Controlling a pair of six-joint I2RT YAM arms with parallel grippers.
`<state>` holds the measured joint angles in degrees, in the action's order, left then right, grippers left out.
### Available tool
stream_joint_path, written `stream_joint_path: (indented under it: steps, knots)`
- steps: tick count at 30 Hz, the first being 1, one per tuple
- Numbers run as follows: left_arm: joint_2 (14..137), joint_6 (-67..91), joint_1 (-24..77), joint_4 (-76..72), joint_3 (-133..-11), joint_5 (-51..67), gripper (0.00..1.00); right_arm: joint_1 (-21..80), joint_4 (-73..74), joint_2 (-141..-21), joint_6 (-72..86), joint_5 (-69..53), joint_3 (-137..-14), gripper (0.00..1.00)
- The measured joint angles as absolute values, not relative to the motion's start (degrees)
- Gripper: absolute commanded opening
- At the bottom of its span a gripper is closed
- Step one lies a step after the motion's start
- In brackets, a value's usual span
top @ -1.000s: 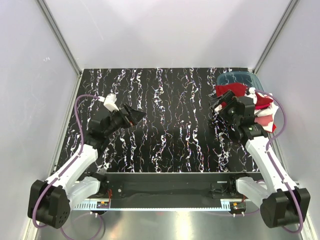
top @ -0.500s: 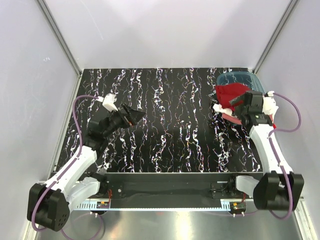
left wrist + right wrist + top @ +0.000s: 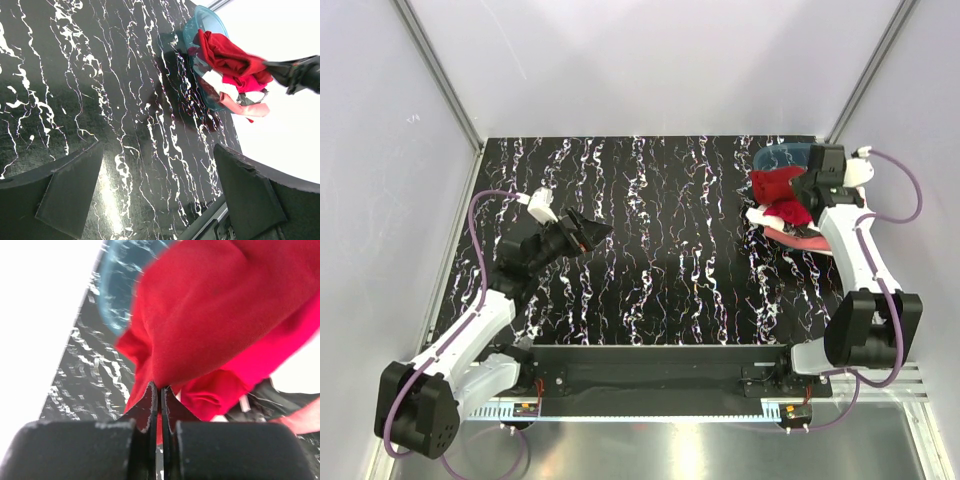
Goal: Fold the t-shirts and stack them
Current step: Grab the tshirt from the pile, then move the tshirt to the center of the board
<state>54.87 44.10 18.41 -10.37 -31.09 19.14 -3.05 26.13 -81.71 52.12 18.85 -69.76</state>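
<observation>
A heap of t-shirts lies in and over a teal bin (image 3: 782, 155) at the back right: a deep red t-shirt (image 3: 778, 187) on top, white cloth (image 3: 763, 215) and a pink shirt (image 3: 802, 239) under it. My right gripper (image 3: 808, 186) reaches into the heap from the right. In the right wrist view the right gripper (image 3: 160, 388) is shut on a fold of the red t-shirt (image 3: 210, 315). My left gripper (image 3: 592, 229) hovers open over the table's left half, far from the heap. Its fingers (image 3: 70, 187) stand wide with nothing between them.
The black marbled table (image 3: 660, 250) lies between white walls with metal corner posts. The bin's rim (image 3: 202, 17) sits close to the back right corner. A metal rail (image 3: 650, 405) runs along the near edge by the arm bases.
The right arm swung from beside the heap toward the back right wall, and its jaws went from open to shut on the red t-shirt. The left arm stayed put.
</observation>
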Motion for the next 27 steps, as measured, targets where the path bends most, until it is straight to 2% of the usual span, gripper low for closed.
stream_joint_path:
  steps: [3, 6, 8, 14, 17, 18, 19, 20, 21, 22, 27]
  knots:
    - [54.9, 44.5, 18.4, -10.4, -31.1, 19.1, 0.99, -2.7, 26.2, -81.4, 49.8, 17.9, -73.8, 0.0]
    - [54.9, 44.7, 18.5, -10.4, -31.1, 19.1, 0.99, 0.4, 28.5, -82.2, 45.5, 16.2, -83.9, 0.0]
    - [54.8, 44.7, 18.5, -10.3, -31.1, 19.1, 0.99, 5.3, 30.9, -84.2, 42.0, 14.9, -94.1, 0.0]
    - [52.2, 44.6, 18.6, -8.9, -31.1, 18.0, 0.99, 25.0, 39.2, -98.5, 33.2, 5.7, -135.4, 0.0]
    - [49.6, 44.5, 18.7, -8.6, -31.1, 16.4, 0.99, 26.1, 42.7, -100.8, 32.0, 3.3, -142.8, 0.0]
    - [49.0, 44.4, 18.7, -8.6, -31.1, 16.0, 0.99, 25.5, 43.9, -100.8, 31.9, 3.3, -142.5, 0.06]
    - [48.3, 44.4, 18.7, -8.6, -31.1, 15.5, 0.99, 24.6, 44.3, -100.4, 31.9, 3.1, -140.9, 0.23]
    - [47.7, 44.4, 18.7, -8.4, -31.1, 14.9, 0.99, 23.7, 44.4, -100.2, 32.1, 2.6, -139.1, 0.49]
    - [47.3, 44.3, 18.7, -8.3, -31.1, 14.4, 0.99, 22.5, 44.4, -99.9, 32.5, 1.8, -136.4, 0.82]
    - [46.9, 44.2, 18.7, -8.1, -31.1, 13.8, 0.99, 21.1, 44.4, -99.7, 32.4, 1.1, -133.4, 1.0]
    - [46.5, 44.0, 18.7, -6.7, -31.0, 12.0, 0.99, 16.5, 44.6, -100.7, 31.7, 1.3, -114.3, 0.96]
